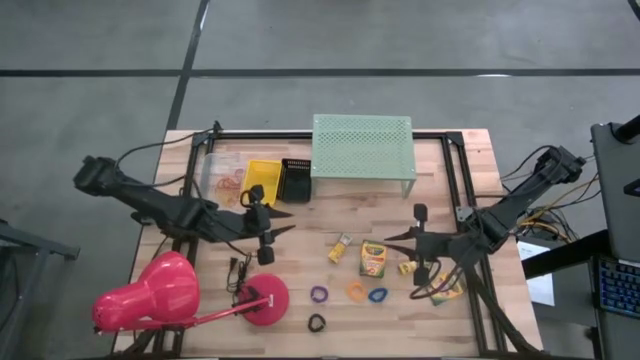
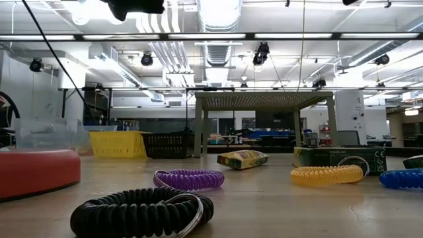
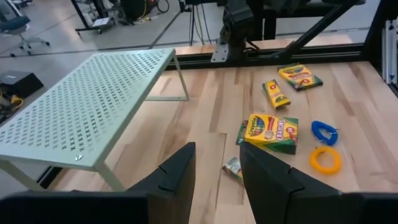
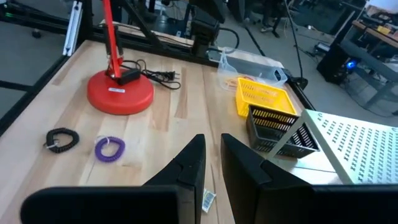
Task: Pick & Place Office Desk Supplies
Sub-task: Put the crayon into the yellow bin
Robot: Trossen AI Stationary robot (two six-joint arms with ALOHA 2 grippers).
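The supplies lie loose on the wooden table. A large crayon box point(image 1: 373, 258) lies flat at the middle, with a small box point(image 1: 340, 248) to its left and another small box point(image 1: 408, 268) to its right. Purple point(image 1: 319, 294), orange point(image 1: 355, 291), blue point(image 1: 378, 295) and black point(image 1: 316, 322) ring loops lie flat nearer the front edge. My left gripper point(image 1: 290, 221) hovers open, left of the boxes, pointing toward them; nothing is between its fingers point(image 3: 180, 174). My right gripper point(image 1: 388, 238) hovers right of the boxes, pointing left, shut to a narrow slit point(image 4: 212, 138) and holding nothing.
A mint-green perforated shelf point(image 1: 362, 147) stands at the far middle. A yellow basket point(image 1: 262, 183), a black basket point(image 1: 295, 180) and a clear tub point(image 1: 222, 180) sit left of it. A pink lamp point(image 1: 150, 295) with its cord fills the near left. Another crayon box point(image 1: 447, 290) lies under the right arm.
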